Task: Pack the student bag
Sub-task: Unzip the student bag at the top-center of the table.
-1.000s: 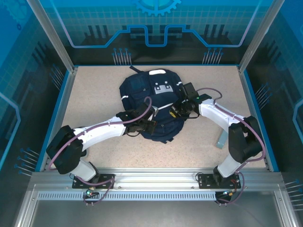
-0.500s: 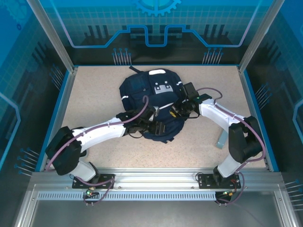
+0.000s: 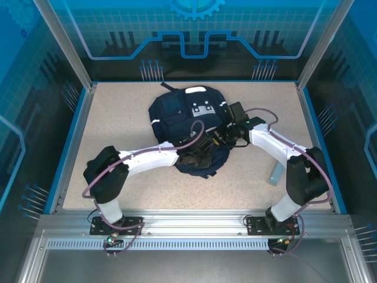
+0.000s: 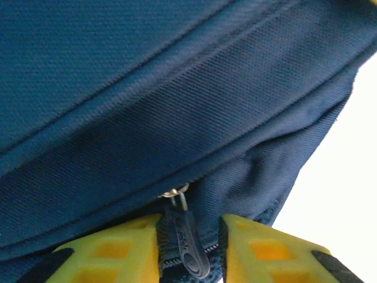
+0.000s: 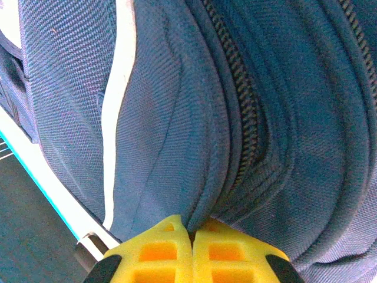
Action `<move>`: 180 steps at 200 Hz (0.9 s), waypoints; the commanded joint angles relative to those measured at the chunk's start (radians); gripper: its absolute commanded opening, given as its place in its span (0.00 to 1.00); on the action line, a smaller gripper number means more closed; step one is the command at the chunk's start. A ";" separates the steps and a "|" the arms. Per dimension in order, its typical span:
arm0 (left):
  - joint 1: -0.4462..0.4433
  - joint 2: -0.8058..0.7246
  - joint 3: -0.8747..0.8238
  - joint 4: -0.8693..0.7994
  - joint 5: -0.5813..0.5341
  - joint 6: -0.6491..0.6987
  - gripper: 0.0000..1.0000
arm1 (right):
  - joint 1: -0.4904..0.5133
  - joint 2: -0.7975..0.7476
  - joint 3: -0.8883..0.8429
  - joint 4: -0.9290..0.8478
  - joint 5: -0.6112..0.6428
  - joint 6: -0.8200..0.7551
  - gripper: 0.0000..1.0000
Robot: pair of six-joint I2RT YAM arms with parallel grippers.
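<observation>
The student bag (image 3: 182,115), navy with white stripes, lies in the middle of the table. My left gripper (image 3: 207,147) is at its near right edge. In the left wrist view the bag's fabric (image 4: 177,88) is very close, and a dark zipper pull (image 4: 187,242) on a metal ring hangs between the yellow fingers (image 4: 118,253). The left gripper (image 4: 190,250) is open, with a gap on both sides of the pull. My right gripper (image 3: 219,137) is at the bag's right side; in the right wrist view it (image 5: 191,233) is shut on a fold of the bag (image 5: 177,118) beside a zipper track (image 5: 247,118).
A pale blue, flat (image 3: 275,174), oblong thing lies on the table (image 3: 118,112) near the right arm's elbow. Blue rails and glass walls enclose the table on the left, back and right.
My left arm has reached further right along the bag's near edge. Its jaws went from shut to apart around the zipper pull. The right arm and its grip are unchanged.
</observation>
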 commanded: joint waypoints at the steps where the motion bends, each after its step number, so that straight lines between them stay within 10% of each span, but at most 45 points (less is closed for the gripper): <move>1: -0.008 0.029 0.041 -0.073 -0.065 -0.031 0.26 | -0.010 -0.035 0.014 0.002 -0.007 -0.018 0.01; 51: -0.010 0.003 0.054 -0.157 -0.166 0.008 0.00 | -0.013 -0.048 0.023 -0.039 0.050 -0.031 0.00; 180: 0.213 -0.273 -0.227 -0.169 -0.147 0.125 0.00 | -0.017 -0.028 0.079 -0.129 0.151 -0.099 0.00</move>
